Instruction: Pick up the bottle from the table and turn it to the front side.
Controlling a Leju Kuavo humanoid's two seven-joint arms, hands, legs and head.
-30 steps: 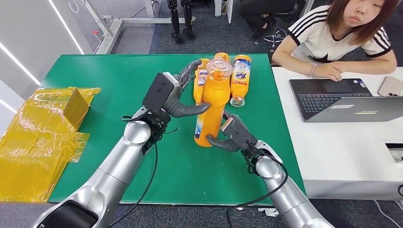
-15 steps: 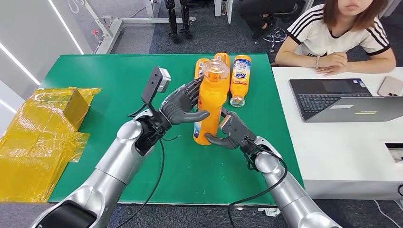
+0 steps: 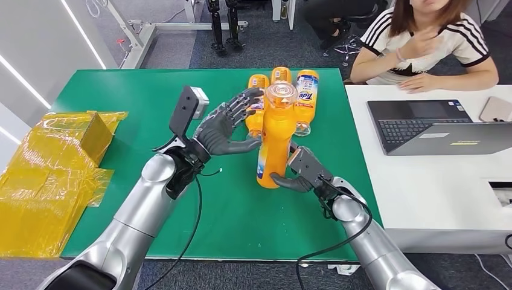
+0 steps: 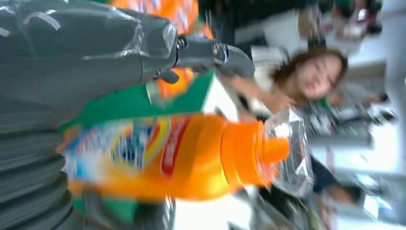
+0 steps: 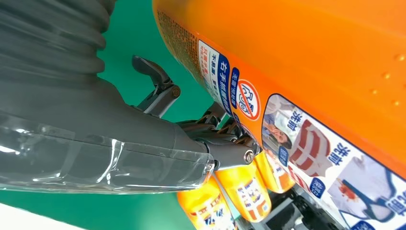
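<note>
A tall orange plastic detergent bottle (image 3: 275,136) with a clear wrapped cap is held upright just right of the centre of the head view, its base over or on the green table (image 3: 121,99); contact with the cloth cannot be told. The right hand (image 3: 302,171), coming in from the lower right, holds the bottle near its base, thumb curled across the front and the other fingers behind. The left hand (image 3: 228,127), centre left, has its fingers spread wide beside the bottle's upper half; its thumb tip reaches the bottle's side, and whether it presses cannot be told. In the left wrist view the bottle (image 4: 182,153) lies across the middle of the frame, blurred. The right wrist view shows the bottle's printed label (image 5: 306,143) close up.

Three more orange bottles (image 3: 305,99) lie side by side on the table at upper centre. Crumpled yellow plastic wrapping (image 3: 51,163) fills the left edge. At upper right a person (image 3: 432,42) sits behind a white desk (image 3: 435,193) with an open laptop (image 3: 438,127).
</note>
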